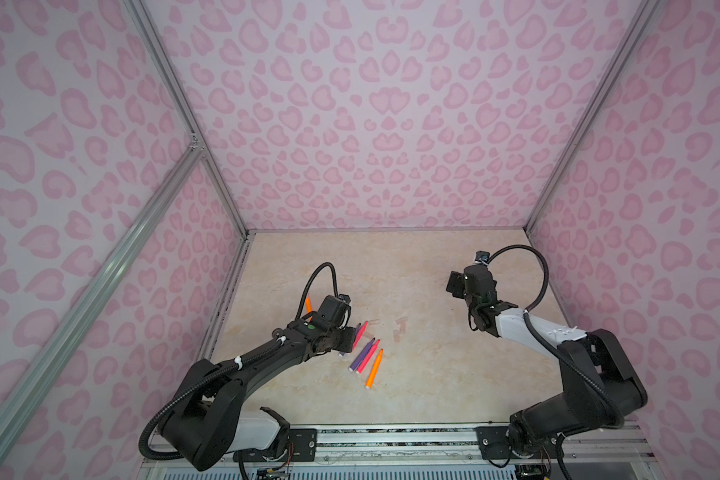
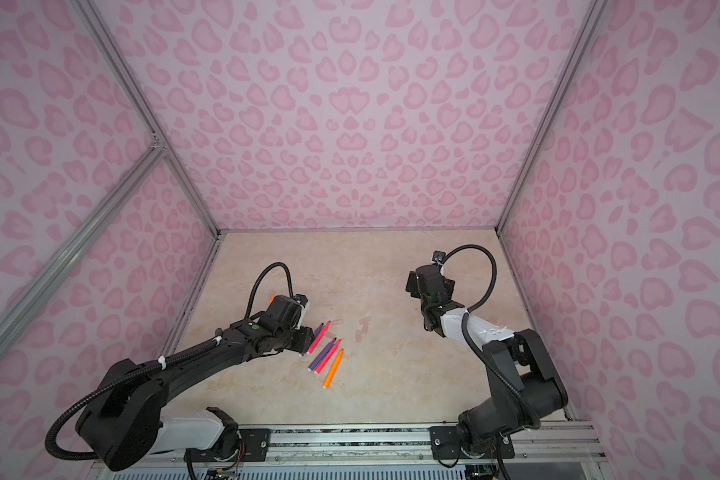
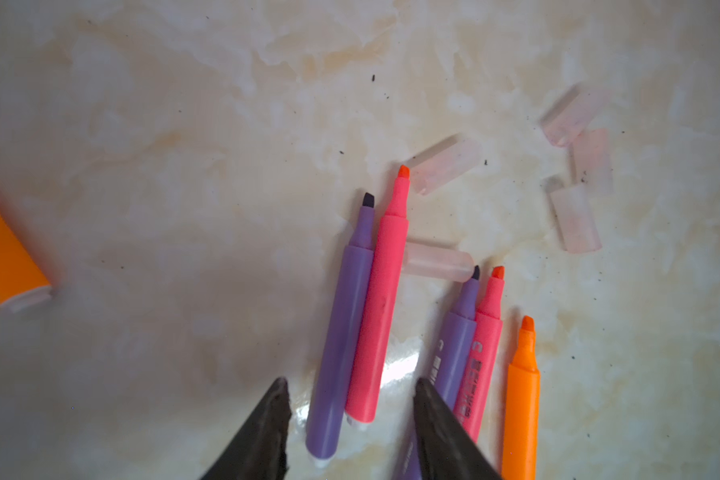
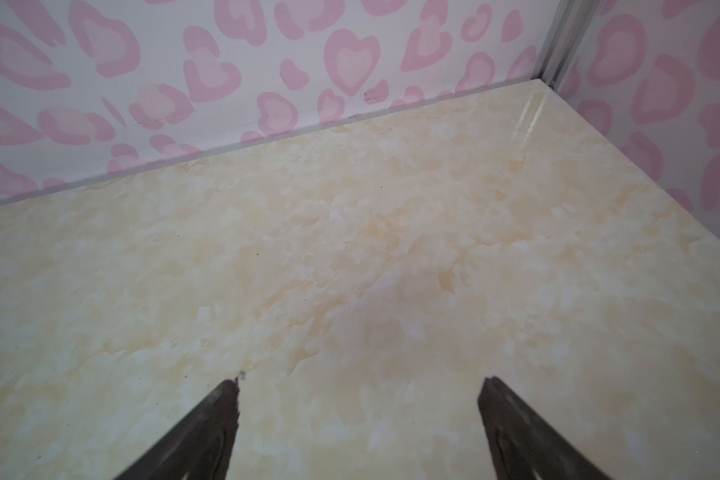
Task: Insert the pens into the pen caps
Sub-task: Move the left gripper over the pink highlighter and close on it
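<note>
Findings: you cannot yet confirm any pen as capped. Five pens (image 3: 381,307) lie loose left of centre on the counter (image 4: 350,249), tips bare. Five pen caps (image 3: 441,164) lie empty just beyond and right of them. The left fingers (image 3: 267,432) stand half open astride a purple-and-pink pair, gripping nothing. The right fingers (image 4: 208,428) gape wide over bare counter at far right, empty. The sixth, an orange pen (image 1: 308,304), lies partly behind the left arm and is possibly capped. No sixth cap is visible.

Held left tool (image 3: 350,386) low over surface left of its middle, jaws parted; held right tool (image 4: 362,380) high toward far right corner, jaws wide.
</note>
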Tool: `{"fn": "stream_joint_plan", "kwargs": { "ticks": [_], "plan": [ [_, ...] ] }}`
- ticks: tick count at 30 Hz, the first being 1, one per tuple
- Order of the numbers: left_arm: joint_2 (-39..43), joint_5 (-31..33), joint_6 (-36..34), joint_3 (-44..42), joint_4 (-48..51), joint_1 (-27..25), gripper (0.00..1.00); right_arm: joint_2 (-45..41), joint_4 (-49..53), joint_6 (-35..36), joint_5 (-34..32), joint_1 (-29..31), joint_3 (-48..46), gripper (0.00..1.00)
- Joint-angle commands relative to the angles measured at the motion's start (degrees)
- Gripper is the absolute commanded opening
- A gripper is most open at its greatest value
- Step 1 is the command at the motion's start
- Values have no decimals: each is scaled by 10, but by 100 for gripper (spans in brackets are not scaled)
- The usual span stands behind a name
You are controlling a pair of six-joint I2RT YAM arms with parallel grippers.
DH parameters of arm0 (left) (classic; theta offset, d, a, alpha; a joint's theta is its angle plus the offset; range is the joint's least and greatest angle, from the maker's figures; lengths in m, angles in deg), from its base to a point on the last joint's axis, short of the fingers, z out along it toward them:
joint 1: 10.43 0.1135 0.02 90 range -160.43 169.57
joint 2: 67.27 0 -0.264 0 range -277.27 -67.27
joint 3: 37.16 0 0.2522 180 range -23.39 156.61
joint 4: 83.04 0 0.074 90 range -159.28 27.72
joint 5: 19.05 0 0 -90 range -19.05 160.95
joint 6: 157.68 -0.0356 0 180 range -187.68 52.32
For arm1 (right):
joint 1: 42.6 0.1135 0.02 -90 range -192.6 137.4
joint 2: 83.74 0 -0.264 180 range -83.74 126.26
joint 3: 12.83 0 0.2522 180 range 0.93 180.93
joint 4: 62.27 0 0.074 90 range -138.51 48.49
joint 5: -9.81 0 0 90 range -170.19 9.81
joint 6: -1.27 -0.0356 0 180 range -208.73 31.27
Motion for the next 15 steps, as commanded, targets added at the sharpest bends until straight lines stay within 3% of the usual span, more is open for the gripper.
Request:
{"fn": "stream_joint_plan", "kwargs": {
  "ticks": [1,9,15],
  "plan": [
    [-34,4,-8,24,9,-3,46,48,33,-10,0,-3,52,86],
    [-94,36,2,57,36,-8,40,36,-5,-13,11,-7,24,86],
    [-45,30,-12,31,13,-27,42,34,-7,-13,10,-10,23,86]
  ]
}}
